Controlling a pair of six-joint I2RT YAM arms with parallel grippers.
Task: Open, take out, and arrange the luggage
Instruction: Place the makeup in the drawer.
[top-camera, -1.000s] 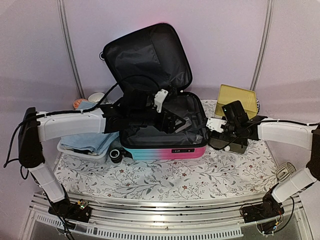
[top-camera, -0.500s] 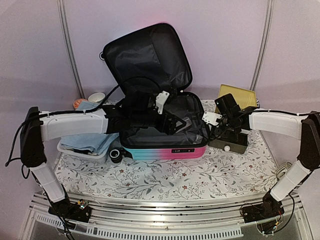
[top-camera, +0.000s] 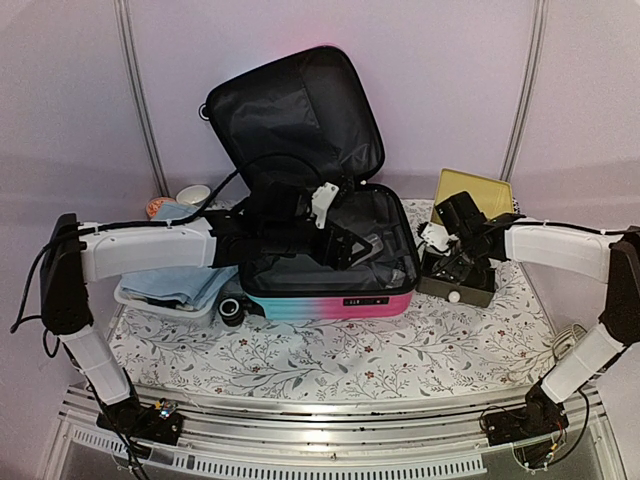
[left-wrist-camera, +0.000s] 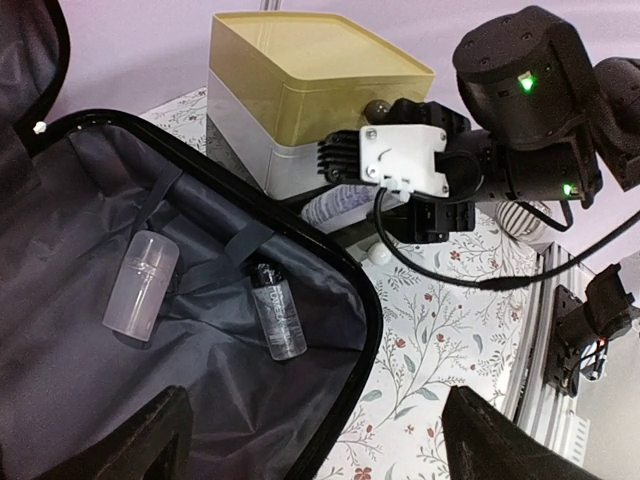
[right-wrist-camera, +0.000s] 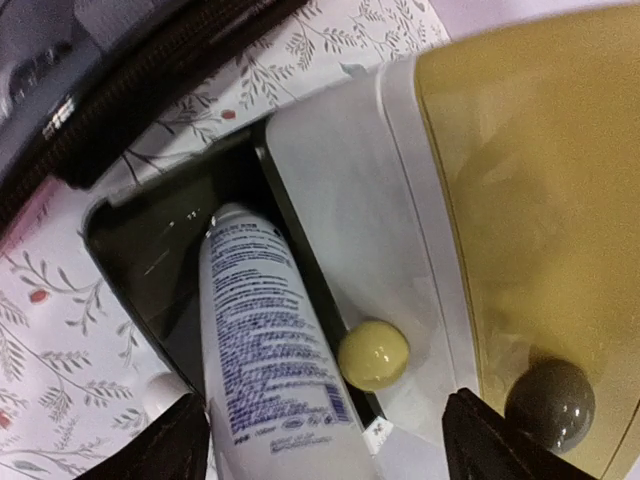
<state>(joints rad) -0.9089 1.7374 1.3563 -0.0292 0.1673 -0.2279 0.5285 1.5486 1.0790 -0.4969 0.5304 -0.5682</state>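
The luggage (top-camera: 330, 298) lies open mid-table. Its glossy pink-to-turquoise shell sits flat on the cloth (top-camera: 330, 365), white with printed sprigs, and its black fabric-lined lid (top-camera: 290, 110) stands up before the smooth, pale lilac wall (top-camera: 450, 80). Two small clear bottles (left-wrist-camera: 142, 283) lie on the creased lining. The left gripper (left-wrist-camera: 320, 440) hangs over them, jaws wide and empty. Just right, the right gripper (right-wrist-camera: 325, 450) has its jaws apart over a white tube (right-wrist-camera: 265, 340) in the dark drawer (right-wrist-camera: 150, 250) of the yellow-topped box (left-wrist-camera: 300, 50).
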